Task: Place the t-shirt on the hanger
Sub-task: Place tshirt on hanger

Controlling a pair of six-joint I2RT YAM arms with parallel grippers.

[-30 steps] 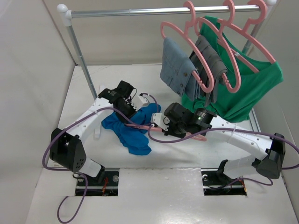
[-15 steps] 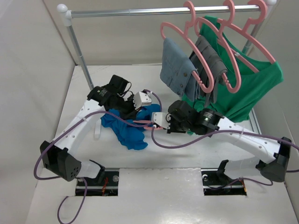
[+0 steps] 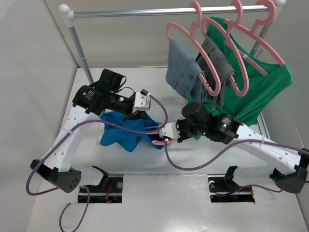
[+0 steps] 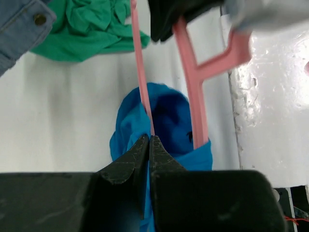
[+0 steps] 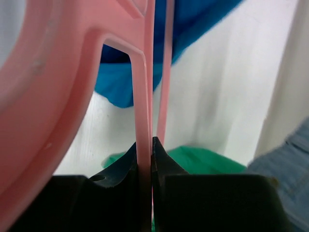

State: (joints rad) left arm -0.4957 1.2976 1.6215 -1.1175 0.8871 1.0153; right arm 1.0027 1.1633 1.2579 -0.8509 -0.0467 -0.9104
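Note:
The blue t-shirt [image 3: 120, 135] hangs bunched over the white table, lifted at its right end. My left gripper [image 3: 139, 115] is shut on its fabric; in the left wrist view the jaws [image 4: 148, 141] meet on the blue t-shirt [image 4: 166, 108] at its opening. The salmon-pink hanger [image 3: 158, 142] is held by my right gripper [image 3: 165, 137], and only a small part shows from above. In the right wrist view the jaws [image 5: 146, 144] clamp the hanger [image 5: 141, 82] by a thin bar. Two hanger bars [image 4: 194, 92] run into the shirt's opening.
A metal rack [image 3: 145, 11] stands at the back with its post [image 3: 83, 55] on the left. Pink hangers on it carry grey garments [image 3: 186, 72] and a green shirt [image 3: 263, 89]. Purple cables [image 3: 193, 166] loop across the table.
My left arm has risen and moved a little to the right, lifting the shirt's end. My right gripper has moved the hanger up a little.

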